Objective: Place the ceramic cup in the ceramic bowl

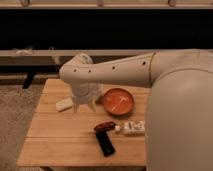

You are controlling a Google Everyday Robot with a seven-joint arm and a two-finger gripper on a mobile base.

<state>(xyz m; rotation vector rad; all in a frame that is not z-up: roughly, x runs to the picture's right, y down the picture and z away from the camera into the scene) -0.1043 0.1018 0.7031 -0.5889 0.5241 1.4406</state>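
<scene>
The ceramic bowl is round, shallow and orange-red with pale marks inside. It sits on the wooden table, right of centre near the far edge. My gripper points down over the table just left of the bowl, at the end of the cream arm that reaches in from the right. The ceramic cup does not show as a separate thing. It is hidden by the wrist and gripper or out of view.
A flat white bar-shaped block lies left of the gripper. A white labelled bottle lies on its side at the right, with a small red object and a black object beside it. A dark shelf stands behind the table.
</scene>
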